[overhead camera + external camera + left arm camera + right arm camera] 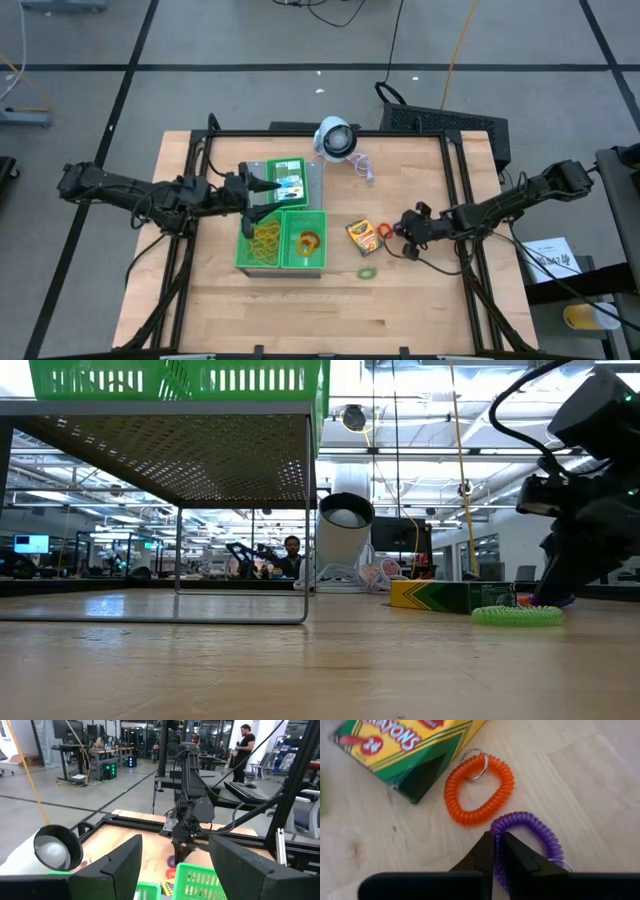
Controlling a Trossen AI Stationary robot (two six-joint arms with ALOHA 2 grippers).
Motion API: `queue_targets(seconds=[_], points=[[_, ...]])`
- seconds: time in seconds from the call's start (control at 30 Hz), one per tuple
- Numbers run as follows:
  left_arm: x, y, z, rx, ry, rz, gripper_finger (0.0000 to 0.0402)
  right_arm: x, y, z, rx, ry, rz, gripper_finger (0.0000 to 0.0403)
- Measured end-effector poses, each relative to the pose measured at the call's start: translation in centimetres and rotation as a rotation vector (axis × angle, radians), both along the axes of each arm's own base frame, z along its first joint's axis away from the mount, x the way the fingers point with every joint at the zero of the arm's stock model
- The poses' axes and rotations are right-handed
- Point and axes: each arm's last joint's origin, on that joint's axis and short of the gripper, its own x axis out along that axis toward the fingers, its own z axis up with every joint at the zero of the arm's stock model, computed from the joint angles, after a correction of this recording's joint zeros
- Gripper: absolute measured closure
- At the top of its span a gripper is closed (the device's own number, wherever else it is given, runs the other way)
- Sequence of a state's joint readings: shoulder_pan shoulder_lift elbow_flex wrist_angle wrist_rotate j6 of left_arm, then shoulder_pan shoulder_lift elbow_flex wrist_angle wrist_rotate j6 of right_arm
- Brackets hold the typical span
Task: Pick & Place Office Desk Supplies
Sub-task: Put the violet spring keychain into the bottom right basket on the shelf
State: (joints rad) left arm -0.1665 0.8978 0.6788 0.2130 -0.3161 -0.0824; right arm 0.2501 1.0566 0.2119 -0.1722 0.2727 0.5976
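The right hand [494,851] is down at the worktop [420,300] near its right edge, its fingers pressed together with their tips against the near side of a purple coil loop [530,832]; whether a strand is pinched between them cannot be told. Just beside that loop lies an orange coil loop [480,790] with a metal ring, touching the end of a crayon box [365,235] that lies flat toward the middle of the worktop. A green coil loop [369,272] lies a little nearer the front edge. The left hand [268,185] hovers spread over the green trays [300,262] left of the middle. One tray compartment holds tan-yellow loops [265,238], the next an orange loop [309,240], and a flat packaged card [288,182] lies behind them.
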Motion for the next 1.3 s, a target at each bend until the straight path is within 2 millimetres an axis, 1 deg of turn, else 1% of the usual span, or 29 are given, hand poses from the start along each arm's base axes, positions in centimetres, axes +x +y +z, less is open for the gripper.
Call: queue_targets(seconds=[0.13,0.23,0.4,0.53,0.63,0.73,0.87,1.03,1.17,1.3], points=[[0.0,0.0,0.0,-0.010,-0.003,0.000,0.0163,1.0,0.2,0.9,0.030,-0.158,-0.047,0.0381],[0.0,0.0,0.0,-0.010,-0.003,0.000,0.0163,1.5,0.3,1.7,0.034,-0.264,-0.009,0.0391],[0.0,0.0,0.0,-0.007,-0.002,0.000,0.0162,2.6,0.5,4.2,-0.012,-0.511,0.067,0.0396],[0.5,0.0,-0.3,-0.021,0.011,0.002,0.0162,3.0,0.6,6.2,-0.076,-0.694,0.128,0.0396],[1.1,-0.1,-0.4,-0.026,-0.013,0.000,0.0162,3.3,0.6,7.7,-0.127,-0.829,0.172,0.0397],[2.0,-0.3,-0.8,-0.022,-0.018,0.000,0.0162,3.5,0.8,9.2,-0.167,-0.977,0.243,0.0397],[3.2,-0.6,-1.1,-0.033,-0.059,-0.035,0.0162,3.5,1.0,10.7,-0.206,-1.131,0.320,0.0397],[5.1,-1.1,-0.7,-0.035,-0.065,-0.118,0.0163,3.2,1.3,12.1,-0.205,-1.285,0.412,0.0397],[7.1,-1.5,0.1,-0.003,-0.054,-0.144,0.0163,3.7,1.4,12.9,-0.217,-1.315,0.421,0.0397],[9.5,-2.1,0.2,0.058,-0.024,-0.192,0.0163,5.0,1.8,13.6,-0.199,-1.308,0.481,0.0398]])
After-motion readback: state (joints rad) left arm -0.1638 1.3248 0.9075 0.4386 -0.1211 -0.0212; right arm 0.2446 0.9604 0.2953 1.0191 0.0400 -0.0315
